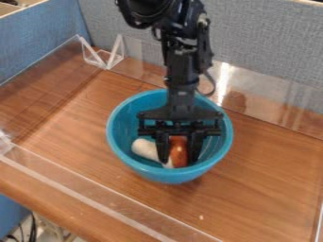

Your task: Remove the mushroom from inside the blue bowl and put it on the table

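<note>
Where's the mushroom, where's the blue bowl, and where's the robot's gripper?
mushroom [179, 151], camera view, on its reddish-brown cap between the fingers.
blue bowl [121, 121], camera view, on its left rim.
gripper [180, 157], camera view, midway between its black fingertips, inside the bowl.
</note>
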Motion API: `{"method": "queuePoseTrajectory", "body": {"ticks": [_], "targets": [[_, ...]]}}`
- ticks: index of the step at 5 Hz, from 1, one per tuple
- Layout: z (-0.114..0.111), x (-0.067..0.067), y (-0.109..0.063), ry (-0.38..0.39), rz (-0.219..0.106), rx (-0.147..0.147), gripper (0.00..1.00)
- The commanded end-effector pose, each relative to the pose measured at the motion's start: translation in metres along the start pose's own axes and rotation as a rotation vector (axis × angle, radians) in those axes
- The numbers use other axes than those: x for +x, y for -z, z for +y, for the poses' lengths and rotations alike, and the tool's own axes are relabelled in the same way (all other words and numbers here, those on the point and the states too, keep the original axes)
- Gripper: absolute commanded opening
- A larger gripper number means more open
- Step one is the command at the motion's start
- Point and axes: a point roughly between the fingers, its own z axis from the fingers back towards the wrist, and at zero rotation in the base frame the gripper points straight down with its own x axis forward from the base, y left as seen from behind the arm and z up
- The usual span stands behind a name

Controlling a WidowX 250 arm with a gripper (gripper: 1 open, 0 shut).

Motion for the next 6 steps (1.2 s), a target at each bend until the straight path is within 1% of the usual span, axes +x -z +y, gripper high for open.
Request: {"method": "queuePoseTrajectory", "body": {"ticks": [1, 3, 6], "targets": [[-0.01, 0.012, -0.012, 0.045, -0.04, -0.022, 0.0], [-0.015, 0.009, -0.024, -0.01, -0.04, -0.029, 0.0], [-0.006, 0.019, -0.003, 0.012, -0.036, -0.019, 0.0]]}}
